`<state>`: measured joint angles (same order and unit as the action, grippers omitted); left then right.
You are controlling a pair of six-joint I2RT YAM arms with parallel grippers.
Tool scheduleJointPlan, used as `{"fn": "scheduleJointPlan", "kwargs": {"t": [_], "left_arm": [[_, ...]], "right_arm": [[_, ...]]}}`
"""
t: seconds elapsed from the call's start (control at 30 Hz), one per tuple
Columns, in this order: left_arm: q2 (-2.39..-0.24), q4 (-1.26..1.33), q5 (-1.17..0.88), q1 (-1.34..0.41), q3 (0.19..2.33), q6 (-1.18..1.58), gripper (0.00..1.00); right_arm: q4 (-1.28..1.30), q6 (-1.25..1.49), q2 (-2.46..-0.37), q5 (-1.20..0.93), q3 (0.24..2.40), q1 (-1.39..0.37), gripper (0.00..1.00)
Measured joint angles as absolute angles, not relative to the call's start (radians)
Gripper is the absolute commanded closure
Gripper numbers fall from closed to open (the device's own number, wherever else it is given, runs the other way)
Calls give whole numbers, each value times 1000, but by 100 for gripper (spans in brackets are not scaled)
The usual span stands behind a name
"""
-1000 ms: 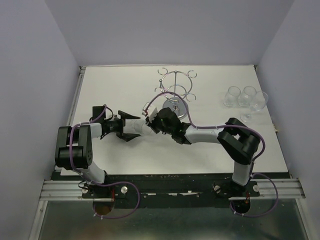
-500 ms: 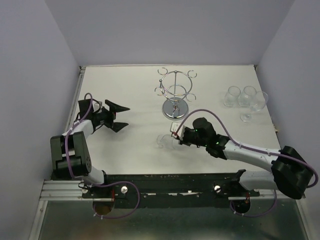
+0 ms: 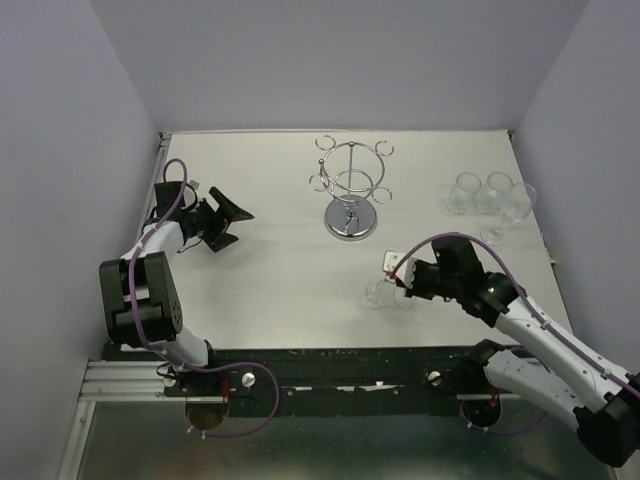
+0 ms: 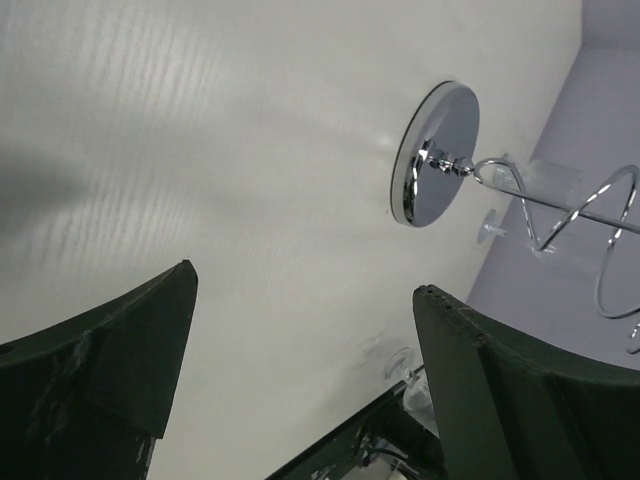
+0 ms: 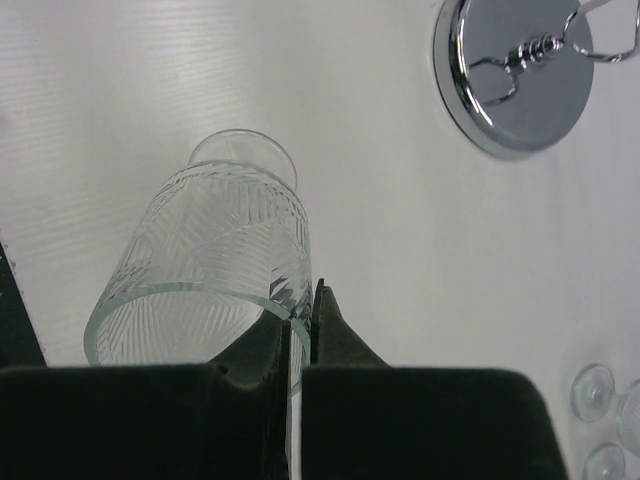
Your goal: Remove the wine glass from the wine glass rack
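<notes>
The wine glass rack [image 3: 350, 190] is a chrome wire stand with a round mirrored base, at the table's middle back; no glass hangs on it. My right gripper [image 3: 400, 287] is shut on the rim of a clear cut-pattern wine glass [image 3: 380, 294], held on its side low over the table, in front and right of the rack. In the right wrist view the fingers [image 5: 330, 335] pinch the glass wall [image 5: 215, 260], with the rack base [image 5: 515, 75] beyond. My left gripper [image 3: 228, 218] is open and empty at the far left, its jaws wide apart in its wrist view [image 4: 305, 285], which shows the rack [image 4: 435, 155].
Three clear wine glasses [image 3: 492, 195] stand upright together at the back right of the table; their feet show in the right wrist view [image 5: 590, 392]. Lilac walls close the table on three sides.
My right arm has swung right and toward the near edge, carrying the glass away from the left gripper. My left arm has drawn back to the far left, open.
</notes>
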<state>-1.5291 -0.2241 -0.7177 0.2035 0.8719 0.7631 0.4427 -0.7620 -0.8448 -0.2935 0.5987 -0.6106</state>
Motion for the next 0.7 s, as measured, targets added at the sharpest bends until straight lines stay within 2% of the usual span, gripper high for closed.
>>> {"fn": "scheduleJointPlan", "kwargs": {"t": [0.27, 0.7], "left_arm": [[-1654, -332, -646, 208, 1030, 624, 1], [-1663, -348, -621, 209, 1032, 595, 1]], "right_arm": [[744, -739, -981, -282, 781, -445, 99], [855, -479, -1313, -167, 1073, -176, 99]]}}
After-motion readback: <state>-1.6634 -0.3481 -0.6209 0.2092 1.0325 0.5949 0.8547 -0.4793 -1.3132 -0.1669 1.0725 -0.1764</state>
